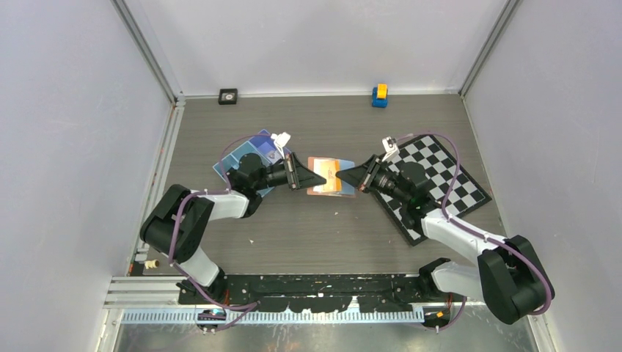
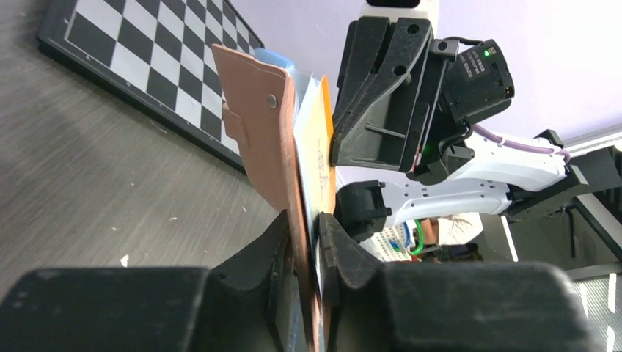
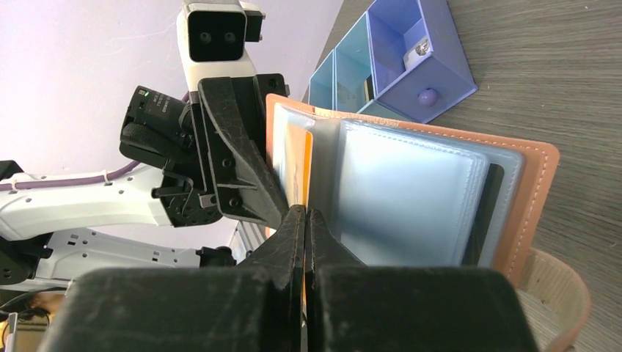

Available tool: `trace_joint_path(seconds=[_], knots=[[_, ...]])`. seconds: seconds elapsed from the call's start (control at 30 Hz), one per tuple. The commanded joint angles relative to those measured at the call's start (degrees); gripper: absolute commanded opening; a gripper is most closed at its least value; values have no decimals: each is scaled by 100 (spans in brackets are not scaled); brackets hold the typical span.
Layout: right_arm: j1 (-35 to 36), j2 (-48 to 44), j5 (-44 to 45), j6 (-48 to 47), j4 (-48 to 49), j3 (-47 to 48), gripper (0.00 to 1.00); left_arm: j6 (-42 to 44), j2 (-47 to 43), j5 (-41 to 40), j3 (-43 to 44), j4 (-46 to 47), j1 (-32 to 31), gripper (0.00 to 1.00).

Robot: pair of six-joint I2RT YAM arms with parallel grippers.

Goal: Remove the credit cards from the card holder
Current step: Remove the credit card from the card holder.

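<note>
The left fingers are clamping the tan cover of the card holder while the right fingers are pinching shut on the edge of an orange credit card among its clear sleeves, the holder hanging open above the table, between the blue tray and the checkered board.

Card holder is hanging over the table's middle, left gripper pinching its left side, right gripper its right. Tray is lying left, checkered board right. Block and pad are sitting along the far edge.
</note>
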Motion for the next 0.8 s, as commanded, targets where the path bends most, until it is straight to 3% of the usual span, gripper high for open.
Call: trace_joint_path(seconds=[0.0,0.13,0.23,0.37,0.43,0.63,0.77], knots=[[-59,-172,117,-39,157,21,0,24,-230,-82,-9,513,62,16],[-87,-203,154,-46,147,-5,0,-32,-211,-78,-40,634,87,0],[-87,-131,84,-53,203,1,1,-49,-211,-73,-47,682,90,0],[-87,262,-393,149,612,77,27,-262,-159,24,-62,1124,90,0],[-81,427,-486,262,824,80,33,-421,-111,66,-70,1422,89,0],[-79,639,-711,481,1198,96,32,-592,-23,108,-53,1665,90,0],[-84,719,-796,632,1526,49,23,-594,-15,115,-46,1643,90,0]])
